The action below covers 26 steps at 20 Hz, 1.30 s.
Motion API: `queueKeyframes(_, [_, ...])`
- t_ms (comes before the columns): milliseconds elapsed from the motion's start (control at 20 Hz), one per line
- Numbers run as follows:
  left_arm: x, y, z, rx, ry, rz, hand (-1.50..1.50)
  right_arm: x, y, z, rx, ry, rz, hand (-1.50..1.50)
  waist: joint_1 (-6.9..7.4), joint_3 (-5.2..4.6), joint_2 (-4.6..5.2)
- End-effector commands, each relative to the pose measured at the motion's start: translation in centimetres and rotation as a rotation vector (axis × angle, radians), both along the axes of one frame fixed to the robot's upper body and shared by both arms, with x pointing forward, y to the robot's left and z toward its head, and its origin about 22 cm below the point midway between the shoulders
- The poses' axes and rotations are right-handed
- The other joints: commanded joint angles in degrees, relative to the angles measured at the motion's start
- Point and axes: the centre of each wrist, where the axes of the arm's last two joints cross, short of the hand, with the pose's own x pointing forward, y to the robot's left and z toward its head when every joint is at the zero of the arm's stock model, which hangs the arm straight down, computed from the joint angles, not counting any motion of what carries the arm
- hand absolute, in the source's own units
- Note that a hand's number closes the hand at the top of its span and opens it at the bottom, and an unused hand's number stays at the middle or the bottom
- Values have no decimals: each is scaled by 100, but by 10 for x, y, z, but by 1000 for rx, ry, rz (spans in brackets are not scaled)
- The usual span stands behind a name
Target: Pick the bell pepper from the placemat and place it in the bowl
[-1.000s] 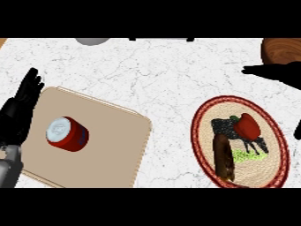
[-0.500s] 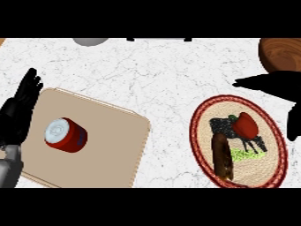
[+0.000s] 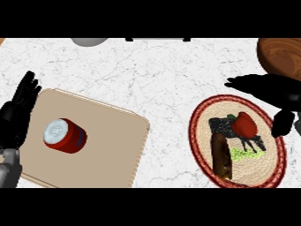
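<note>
The red bell pepper (image 3: 245,125) with a green stem lies on the round woven placemat (image 3: 269,170), which has a dark red rim, at the right of the head view. My right hand (image 3: 275,90) hovers open just above and to the right of the pepper, fingers pointing left and thumb hanging down beside it, apart from it. The brown wooden bowl (image 3: 289,58) stands at the top right, partly cut off by the view's edge and partly hidden by that hand. My left hand (image 3: 12,118) rests open at the left edge, fingers up.
A tan cutting board (image 3: 107,141) lies at the left with a red can (image 3: 65,135) standing upright on it. A long dark brown object and black and green patches (image 3: 222,154) lie on the placemat beside the pepper. A grey rounded object (image 3: 91,41) shows at the top edge.
My right hand has moved left and down, from beside the bowl to over the placemat's upper right, closing in on the pepper. The left hand and pepper have stayed put.
</note>
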Motion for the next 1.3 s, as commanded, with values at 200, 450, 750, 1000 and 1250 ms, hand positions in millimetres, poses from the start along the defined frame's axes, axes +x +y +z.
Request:
queueKeyframes(200, [9, 9, -1, -4, -2, -4, 0, -8, 1, -36, -33, 81, -1, -150, -13, 0, 4])
queueKeyframes(450, [14, -4, 14, 2, -6, -17, 0, -3, 2, -58, -29, 85, -30, -150, 3, 1, 6])
queueKeyframes(750, [2, -6, -10, 14, -4, 0, 0, 0, -5, -66, -17, 52, -47, -150, 0, 1, 4])
queueKeyframes(1000, [2, 3, -9, -9, -4, 1, 0, -5, 8, -70, -44, 54, -58, -150, -7, 0, 1])
queueKeyframes(1250, [-1, -2, -4, 8, 8, -16, 0, 0, 9, -86, -34, 116, 31, 150, 9, 0, 3])
